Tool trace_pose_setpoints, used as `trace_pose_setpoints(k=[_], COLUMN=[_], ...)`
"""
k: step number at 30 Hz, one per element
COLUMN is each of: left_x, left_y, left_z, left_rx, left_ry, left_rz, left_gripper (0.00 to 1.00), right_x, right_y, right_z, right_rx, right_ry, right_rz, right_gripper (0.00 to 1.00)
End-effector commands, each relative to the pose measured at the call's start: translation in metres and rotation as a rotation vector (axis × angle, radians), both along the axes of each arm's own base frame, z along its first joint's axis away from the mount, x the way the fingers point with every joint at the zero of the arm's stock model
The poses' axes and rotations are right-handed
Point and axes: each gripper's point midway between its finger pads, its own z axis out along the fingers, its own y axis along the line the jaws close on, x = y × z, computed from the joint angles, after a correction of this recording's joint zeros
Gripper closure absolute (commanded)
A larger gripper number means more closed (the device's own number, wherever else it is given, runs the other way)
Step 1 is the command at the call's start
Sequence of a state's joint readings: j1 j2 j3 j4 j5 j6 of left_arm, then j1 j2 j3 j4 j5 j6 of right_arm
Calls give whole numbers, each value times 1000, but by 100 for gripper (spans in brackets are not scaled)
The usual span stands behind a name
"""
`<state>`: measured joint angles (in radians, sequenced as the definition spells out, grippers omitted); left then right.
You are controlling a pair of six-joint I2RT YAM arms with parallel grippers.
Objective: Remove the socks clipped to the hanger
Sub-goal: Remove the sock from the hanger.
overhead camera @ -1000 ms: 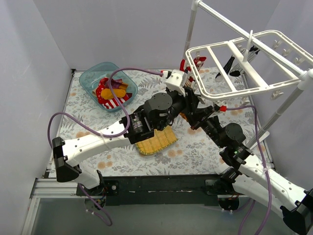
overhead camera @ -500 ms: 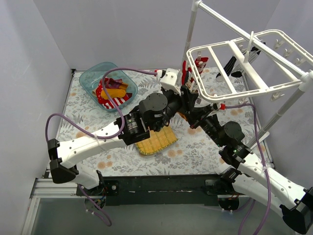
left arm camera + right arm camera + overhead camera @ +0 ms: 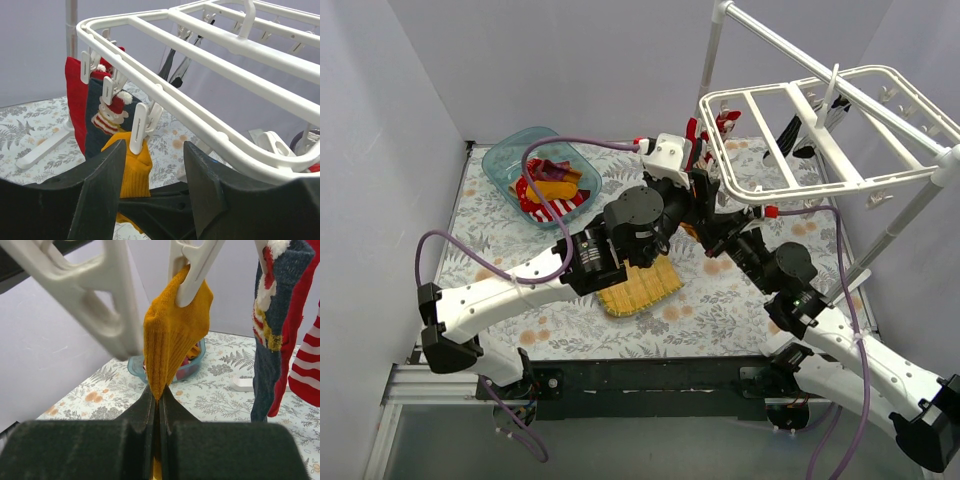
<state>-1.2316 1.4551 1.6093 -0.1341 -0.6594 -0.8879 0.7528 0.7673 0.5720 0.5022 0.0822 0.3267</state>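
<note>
Several loose socks [image 3: 548, 188] lie in the teal tub [image 3: 488, 160] at the far left of the flowered table [image 3: 730, 305], and a yellow woven mat [image 3: 640, 288] lies near the middle, partly under the left arm. Right of the mat, both arms reach to the near left corner of the hanger [image 3: 175, 102], a white grid frame hung level from a white pole stand [image 3: 920, 205]. The left gripper [image 3: 153, 150] is raised to the frame's edge with its jaws about half apart. They stand on either side of a white clip [image 3: 140, 127] and the top of the mustard sock [image 3: 136, 175] that hangs from it. Whether either finger touches the sock cannot be told. Along the same rail, farther from that camera, hang a dark blue sock with a Santa figure [image 3: 100, 122] and a red sock [image 3: 75, 100], each in its own clip. The right gripper [image 3: 157, 401] comes from below, its jaws pressed together on the lower part of the mustard sock, which runs taut from the fingers up to the clip. To the right in the right wrist view hangs a red-and-white striped sock [image 3: 309, 375]. Black socks [image 3: 798, 130] hang farther right, under the middle of the frame.
</note>
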Motion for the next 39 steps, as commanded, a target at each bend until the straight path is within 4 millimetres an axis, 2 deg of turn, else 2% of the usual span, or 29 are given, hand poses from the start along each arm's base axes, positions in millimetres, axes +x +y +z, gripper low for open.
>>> trace_pose_setpoints(k=[1,10,23,24,30,39], left_x=[1,11,22,23,29,33], left_y=[2,1,-11,-11,-1,-8], left_z=[11,3,-8,0,14,15], left_rx=[39,95,154,116,82,108], left_ry=[-41,-63,-113,-129,-198,-238], left_rz=[45,125,175,192,267,278], left_gripper=[50,51,47,46,44,44], right_x=[-1,-1,-2,-2,-5,-7], right_y=[-1,2,6,6,7,6], right_z=[43,50,51,51,52,53], right_rx=[72,64,54,53,48,48], right_ry=[-86,-97,-95,-96,-94,-96], right_rz=[1,11,32,32,45,50], right_gripper=[99,99,99,99,99,99])
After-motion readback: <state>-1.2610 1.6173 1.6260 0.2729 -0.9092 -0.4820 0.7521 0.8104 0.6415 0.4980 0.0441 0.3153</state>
